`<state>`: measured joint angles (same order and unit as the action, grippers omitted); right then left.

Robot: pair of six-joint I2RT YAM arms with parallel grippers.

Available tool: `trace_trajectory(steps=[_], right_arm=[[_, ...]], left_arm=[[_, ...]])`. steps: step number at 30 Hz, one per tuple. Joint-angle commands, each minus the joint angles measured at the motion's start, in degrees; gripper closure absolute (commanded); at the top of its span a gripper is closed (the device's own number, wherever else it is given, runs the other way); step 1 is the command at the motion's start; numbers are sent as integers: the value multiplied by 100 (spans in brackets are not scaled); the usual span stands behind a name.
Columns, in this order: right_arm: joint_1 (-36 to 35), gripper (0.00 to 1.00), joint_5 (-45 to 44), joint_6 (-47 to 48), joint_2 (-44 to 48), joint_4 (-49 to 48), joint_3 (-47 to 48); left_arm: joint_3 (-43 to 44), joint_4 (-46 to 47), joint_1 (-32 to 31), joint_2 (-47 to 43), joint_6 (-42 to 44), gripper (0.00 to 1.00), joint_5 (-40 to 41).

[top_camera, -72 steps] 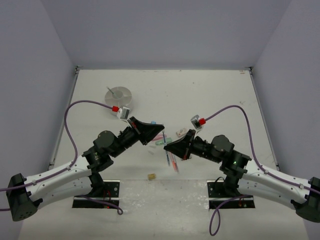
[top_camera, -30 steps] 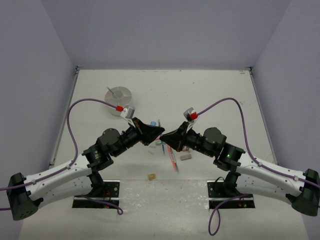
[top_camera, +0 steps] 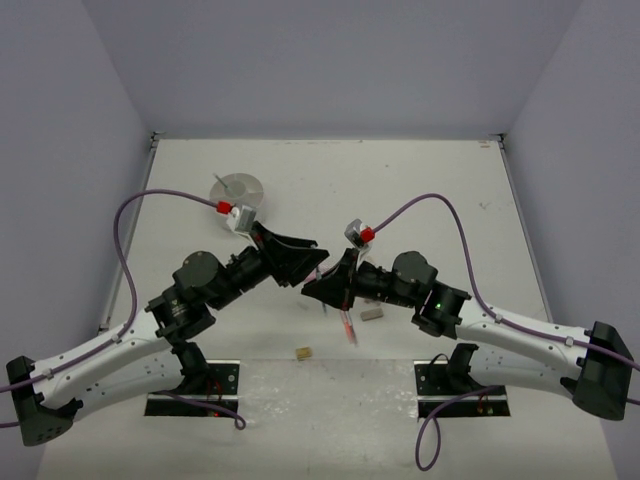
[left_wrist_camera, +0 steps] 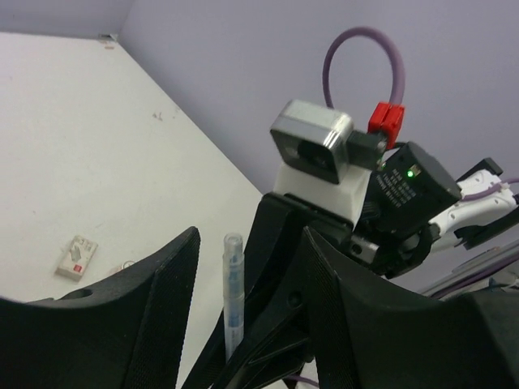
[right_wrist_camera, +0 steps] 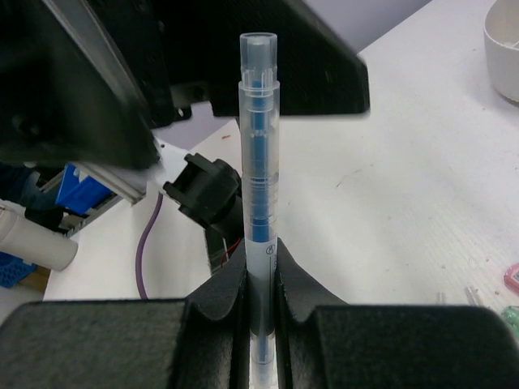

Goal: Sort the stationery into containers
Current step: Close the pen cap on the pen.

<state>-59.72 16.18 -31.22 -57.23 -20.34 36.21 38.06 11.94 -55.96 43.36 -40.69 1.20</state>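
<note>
Far on the left of the flat white table [top_camera: 420,190] sits the white tub [top_camera: 237,187]. It is round and low, with smooth sides, and thin walls inside cut it into parts. What lies in those parts is too small to tell. Next comes the left gripper [left_wrist_camera: 250,235]. Its fingers [left_wrist_camera: 154,308] are black and thick, with a bumpy, dotted skin on the inner sides. They stand wide apart, and they do not squeeze anything. In the gap between them the blue pen [right_wrist_camera: 259,186] stands up straight. The pen is a thin, round tube of clear plastic with a blue stick inside and a flat, open-looking top. It is up in the air over the middle of the table, well apart from the tub. The right gripper [right_wrist_camera: 261,267] has it. Its two black fingers [right_wrist_camera: 227,292] are smooth and curved, and they are pressed tight on the lower part of the pen. On the table near the front lies a small tan eraser [top_camera: 302,352], a little block. Just right of the grippers lies a thin red pen [top_camera: 346,325]. Beside it rests a grey-brown eraser [top_camera: 371,313], a plain flat block.
</note>
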Motion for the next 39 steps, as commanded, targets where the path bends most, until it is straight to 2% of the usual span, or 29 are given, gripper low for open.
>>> trace_trajectory(steps=[1, 14, 18, 25, 28, 32, 39], right_arm=[[-34, 100, 193, 55, 49, -260, 88], [-37, 100, 60, 192, 171, 0, 226], [-39, 100, -84, 219, 181, 107, 295], [-39, 100, -291, 272, 219, 370, 495], [-39, 100, -322, 341, 238, 506, 637], [-33, 100, -430, 413, 269, 664, 743], [19, 100, -1043, 745, 45, 1249, 1437]], left_arm=[[593, -207, -2, 39, 361, 45, 410], [606, -230, -2, 272, 296, 54, 257], [588, -242, -2, 273, 241, 70, 120], [467, -233, -2, 269, 59, 86, -93], [466, -309, -3, 286, 61, 87, -93], [489, -403, -2, 329, 85, 100, -93], [500, -500, -11, 499, 191, 100, -370]])
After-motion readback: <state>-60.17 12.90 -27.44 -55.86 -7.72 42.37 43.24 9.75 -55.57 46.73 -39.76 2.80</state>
